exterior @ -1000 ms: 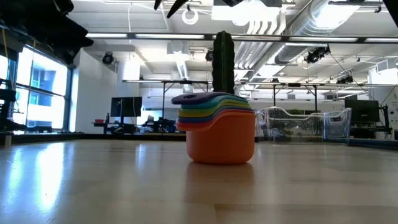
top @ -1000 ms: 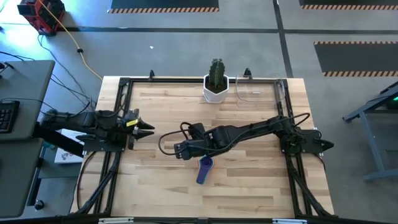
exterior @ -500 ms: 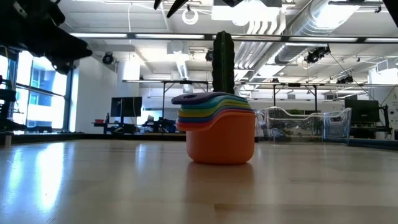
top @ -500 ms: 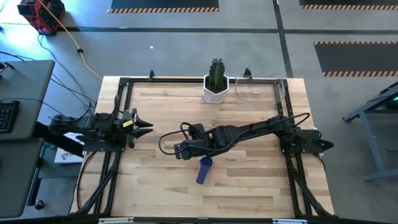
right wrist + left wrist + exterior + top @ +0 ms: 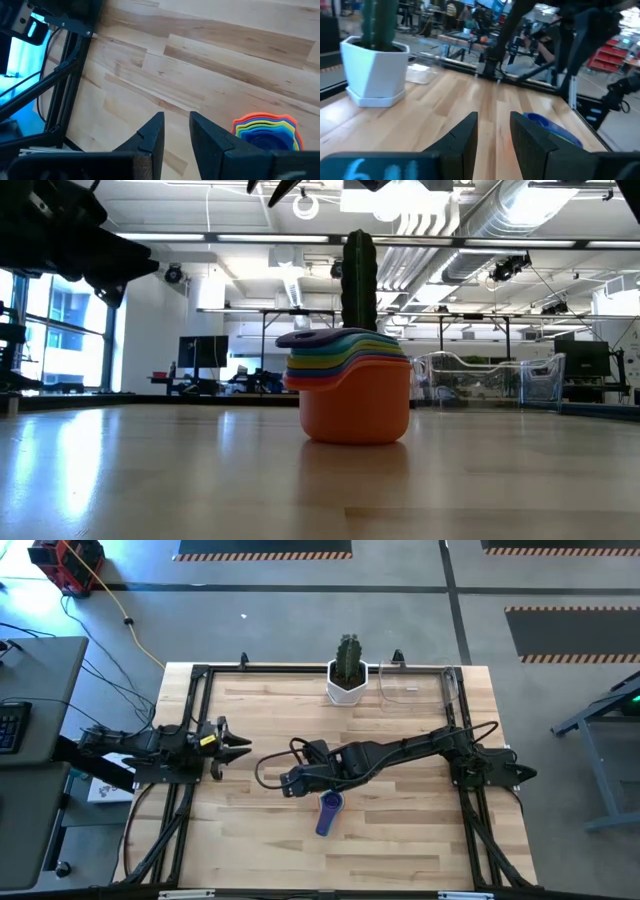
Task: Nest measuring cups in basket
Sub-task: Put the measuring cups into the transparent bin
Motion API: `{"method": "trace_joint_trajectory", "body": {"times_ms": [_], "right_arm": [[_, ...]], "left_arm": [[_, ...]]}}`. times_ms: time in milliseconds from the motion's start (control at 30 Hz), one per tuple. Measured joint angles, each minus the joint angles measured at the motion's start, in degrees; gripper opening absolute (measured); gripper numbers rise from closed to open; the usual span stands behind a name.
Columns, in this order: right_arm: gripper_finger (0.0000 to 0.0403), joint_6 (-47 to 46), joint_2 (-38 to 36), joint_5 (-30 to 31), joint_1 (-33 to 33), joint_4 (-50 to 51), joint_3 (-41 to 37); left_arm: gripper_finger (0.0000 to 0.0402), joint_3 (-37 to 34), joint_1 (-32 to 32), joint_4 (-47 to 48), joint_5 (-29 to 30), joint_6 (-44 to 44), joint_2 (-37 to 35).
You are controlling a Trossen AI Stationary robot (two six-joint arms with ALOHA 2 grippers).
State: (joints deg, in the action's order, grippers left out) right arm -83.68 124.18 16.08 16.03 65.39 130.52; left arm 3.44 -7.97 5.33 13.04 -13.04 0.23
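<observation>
The measuring cups (image 5: 350, 390) sit nested in one stack, orange outermost and blue innermost, standing on the orange cup's base on the table's middle (image 5: 328, 810). Their handles fan out toward the near edge. My right gripper (image 5: 284, 782) hovers just left of the stack, open by a narrow gap (image 5: 176, 130), touching nothing. The stack (image 5: 267, 130) shows beside its fingers. My left gripper (image 5: 240, 745) waits at the table's left edge, also open by a narrow gap (image 5: 493, 132). The clear basket (image 5: 415, 687) stands at the far edge, right of the cactus pot.
A white pot with a cactus (image 5: 347, 675) stands at the middle of the far edge, next to the basket (image 5: 490, 380). The right arm (image 5: 410, 748) stretches across the table from its right side. Bare wood lies between the stack and the basket.
My left arm has shifted a little at the table's left edge; in the low view its dark shape has come lower and farther into the picture. The cup stack and my right gripper have stayed put.
</observation>
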Motion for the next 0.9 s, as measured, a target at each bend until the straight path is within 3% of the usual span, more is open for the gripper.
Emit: {"method": "trace_joint_trajectory", "body": {"times_ms": [300, 900], "right_arm": [[0.0083, -1.35, 0.00, -2.49, 0.00, -0.04, -0.04], [0.0083, -2.32, 0.00, -4.56, 0.11, -3.90, -0.04]], "left_arm": [[0.0103, -2.81, 0.02, -6.14, -11.00, 1.14, 0.25], [0.0103, -2.77, 0.07, -5.84, -11.98, 0.16, 1.64]]}}
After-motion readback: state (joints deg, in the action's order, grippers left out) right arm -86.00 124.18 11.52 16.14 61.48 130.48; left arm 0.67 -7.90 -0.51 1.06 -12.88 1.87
